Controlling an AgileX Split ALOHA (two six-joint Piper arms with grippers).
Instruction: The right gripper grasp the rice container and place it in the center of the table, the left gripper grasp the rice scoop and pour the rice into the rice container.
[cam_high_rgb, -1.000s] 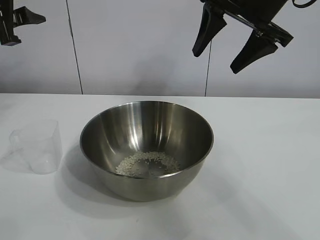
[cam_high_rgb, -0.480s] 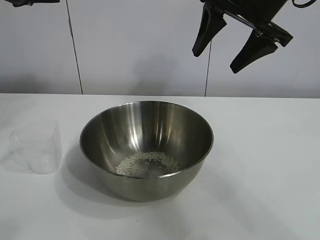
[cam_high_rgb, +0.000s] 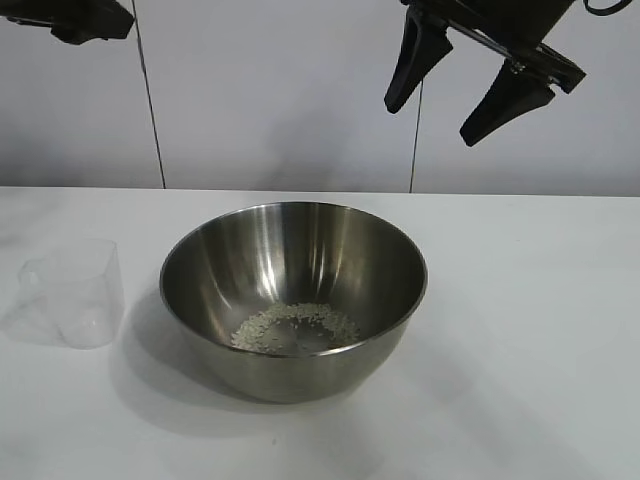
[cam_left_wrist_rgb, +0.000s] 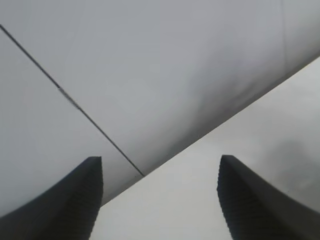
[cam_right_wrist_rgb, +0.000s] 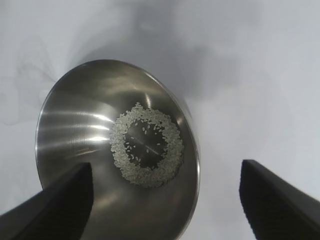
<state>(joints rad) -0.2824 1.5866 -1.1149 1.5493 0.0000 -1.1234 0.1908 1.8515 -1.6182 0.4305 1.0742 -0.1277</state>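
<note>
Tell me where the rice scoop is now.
In the exterior view the rice scoop stands upright on the table, left of the rice container, not touching it.

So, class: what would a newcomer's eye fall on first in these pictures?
The shiny rice container mid-table, with the rice lying in a ring at its bottom. Beside it, at the exterior view's left, stands the empty rice scoop. High above the container's right side, the right gripper hangs open.

Rice container (cam_high_rgb: 293, 290) showing shiny silver steel, streaky highlights inside. Rice (cam_high_rgb: 295, 326) showing white, lying in a ring pattern on the bottom. Rice scoop (cam_high_rgb: 75, 292), frame left, looking clear, translucent. Table (cam_high_rgb: 530, 330) showing plain white. Both grippers, upper corners, showing black.
</note>
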